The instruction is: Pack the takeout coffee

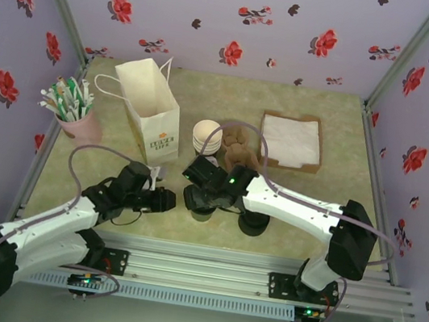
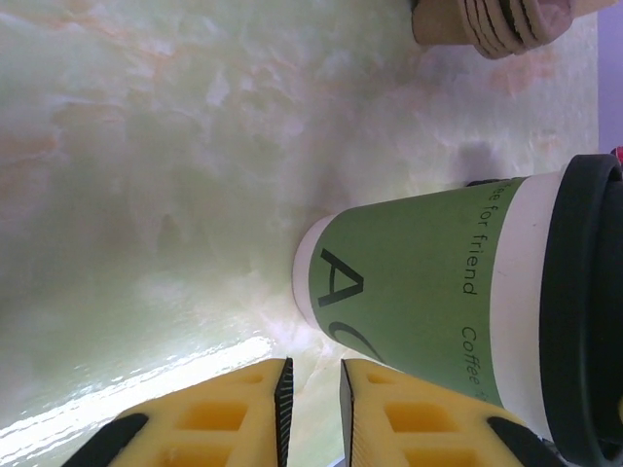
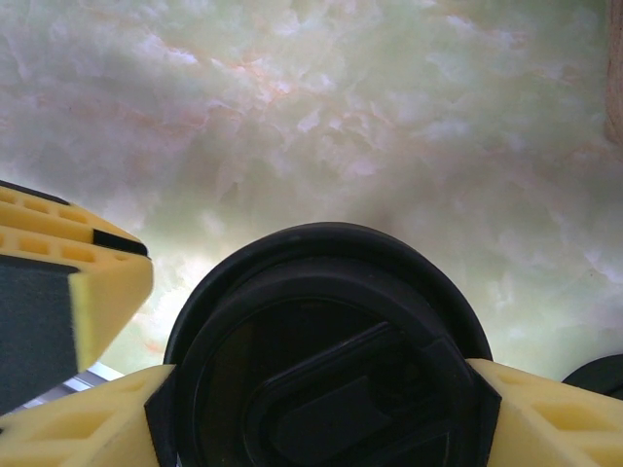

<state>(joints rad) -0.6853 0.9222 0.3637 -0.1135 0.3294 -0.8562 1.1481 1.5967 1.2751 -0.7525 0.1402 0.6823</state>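
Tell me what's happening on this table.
Two robot arms are packing the takeout coffee, a green paper cup with a black lid, which stands on the table. The right gripper has its fingers against both sides of the lid from above. The left gripper sits low beside the cup, fingers almost together with nothing between them. The open paper bag stands further back; the cup is not in it yet.

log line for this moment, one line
step: pack takeout coffee | left claw: nearly shut, empty, apart from cup | right claw: clamped on black lid | paper bag: upright, open
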